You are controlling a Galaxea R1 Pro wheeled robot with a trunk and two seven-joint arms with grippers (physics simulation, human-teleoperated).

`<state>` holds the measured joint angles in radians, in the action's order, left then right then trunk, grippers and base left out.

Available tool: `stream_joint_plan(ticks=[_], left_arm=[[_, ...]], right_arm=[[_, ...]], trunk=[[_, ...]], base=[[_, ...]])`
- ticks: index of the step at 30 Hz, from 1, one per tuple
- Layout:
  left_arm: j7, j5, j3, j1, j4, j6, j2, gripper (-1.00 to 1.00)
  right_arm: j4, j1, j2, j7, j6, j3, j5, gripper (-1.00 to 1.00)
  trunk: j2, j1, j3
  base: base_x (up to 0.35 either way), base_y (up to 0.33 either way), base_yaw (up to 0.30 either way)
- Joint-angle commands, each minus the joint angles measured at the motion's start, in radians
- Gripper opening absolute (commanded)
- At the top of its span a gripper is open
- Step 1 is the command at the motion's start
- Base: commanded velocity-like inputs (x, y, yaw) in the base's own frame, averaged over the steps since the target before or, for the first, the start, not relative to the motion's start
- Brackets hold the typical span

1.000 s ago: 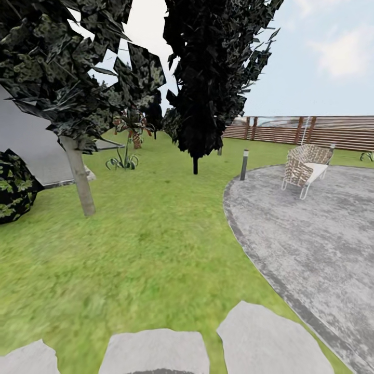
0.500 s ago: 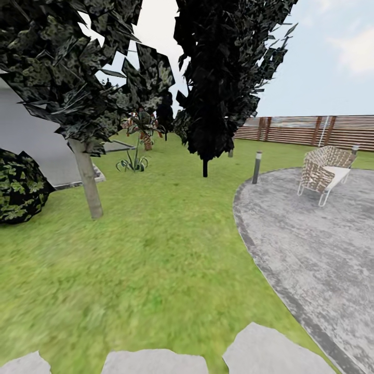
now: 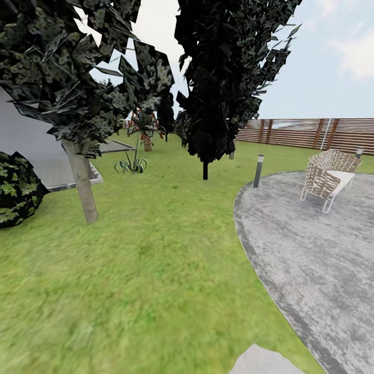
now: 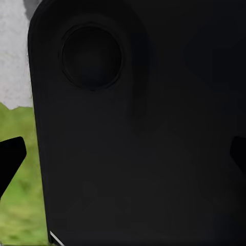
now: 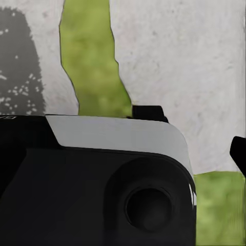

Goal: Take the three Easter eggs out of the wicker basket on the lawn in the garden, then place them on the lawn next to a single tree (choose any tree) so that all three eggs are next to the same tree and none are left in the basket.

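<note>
Rolled over lawn (image 3: 156, 270), grey-trunked tree (image 3: 82, 179) ahead near its house-side edge, paved patio (image 3: 322, 259) opposite. Basket, eggs nowhere spotted. Couldn't tell my fingers' state, either hand. My guess: nothing collected yet, whole task left.

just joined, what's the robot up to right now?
Nothing is being handled; it looks to be in transit across the mottled green lawn. The head view faces a grey-brown tree trunk under a dark leafy crown, a narrow dark cypress-like tree, a grey paved circle with a woven wicker chair, and a slatted brown fence. Both wrist views are largely blocked by dark robot housing.
</note>
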<state>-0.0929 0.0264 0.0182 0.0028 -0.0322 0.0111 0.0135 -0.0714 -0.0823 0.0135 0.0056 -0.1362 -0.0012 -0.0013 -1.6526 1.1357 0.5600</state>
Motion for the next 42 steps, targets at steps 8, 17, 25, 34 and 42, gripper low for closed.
stream_joint_plan(ticks=[8, 17, 25, 34, 42], left_arm=[[-0.004, 0.003, 0.002, 0.000, -0.002, 0.001, 0.000, 1.00], [-0.004, 0.003, 0.002, 0.000, -0.002, 0.001, 0.000, 1.00], [-0.004, 0.003, 0.002, 0.000, -0.002, 0.001, 0.000, 1.00], [-0.004, 0.003, 0.002, 0.000, -0.002, 0.001, 0.000, 1.00], [-0.002, 0.003, 0.002, 0.000, -0.002, 0.001, 0.000, 1.00]], right_arm=[[0.001, -0.001, 0.000, 0.001, -0.003, 0.000, 0.000, 1.00], [0.001, -0.001, 0.000, 0.001, -0.003, 0.000, 0.000, 1.00], [0.001, -0.001, 0.000, 0.001, -0.003, 0.000, 0.000, 1.00], [0.001, -0.001, 0.000, 0.001, -0.003, 0.000, 0.000, 1.00], [0.001, -0.001, 0.000, 0.001, -0.003, 0.000, 0.000, 1.00]], trunk=[[0.000, 0.001, 0.001], [0.000, 0.001, 0.001], [0.000, 0.001, 0.001], [0.000, 0.001, 0.001], [0.000, 0.001, 0.001]], base=[[0.311, -0.119, 0.000], [0.311, -0.120, 0.000], [0.311, -0.120, 0.009], [0.311, -0.120, 0.205], [0.302, -0.144, 0.244]])
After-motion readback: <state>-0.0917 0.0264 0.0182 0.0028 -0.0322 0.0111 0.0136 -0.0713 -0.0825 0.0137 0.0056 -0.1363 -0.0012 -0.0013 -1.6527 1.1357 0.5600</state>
